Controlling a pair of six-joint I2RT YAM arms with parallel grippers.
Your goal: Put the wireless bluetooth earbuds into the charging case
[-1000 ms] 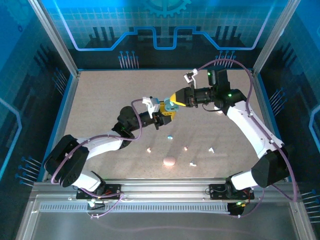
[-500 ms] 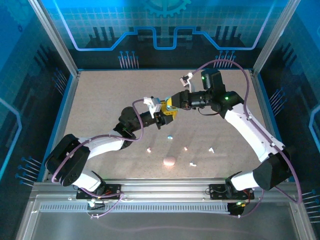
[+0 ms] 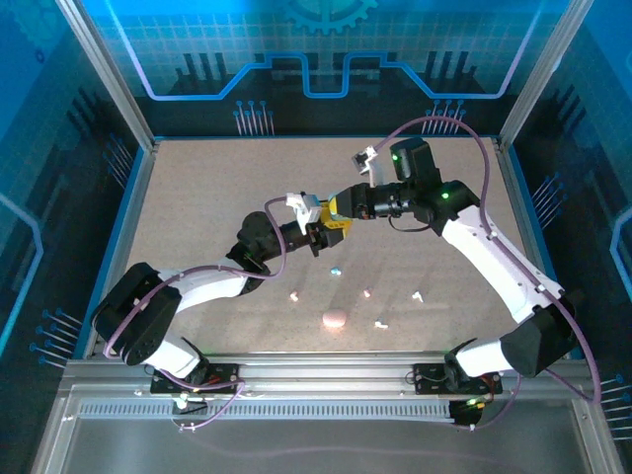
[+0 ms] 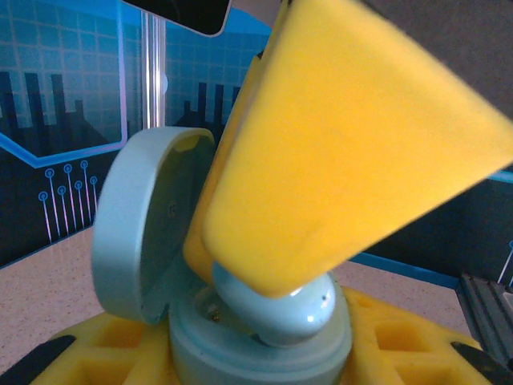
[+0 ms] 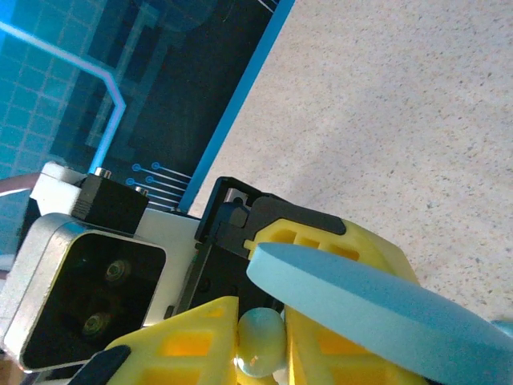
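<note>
Your left tool clamps the open case and your right tool pinches the earbud resting in it; a tilted push may eject the earbud.

Charging case lid open, earbud beneath yellow finger

You have the left gripper at mid-table, the open case between its fingers. The right gripper meets it from the far right, its earbud resting in the case's opening. Nearer you, loose earbuds lie scattered on the table around a second case.
</note>
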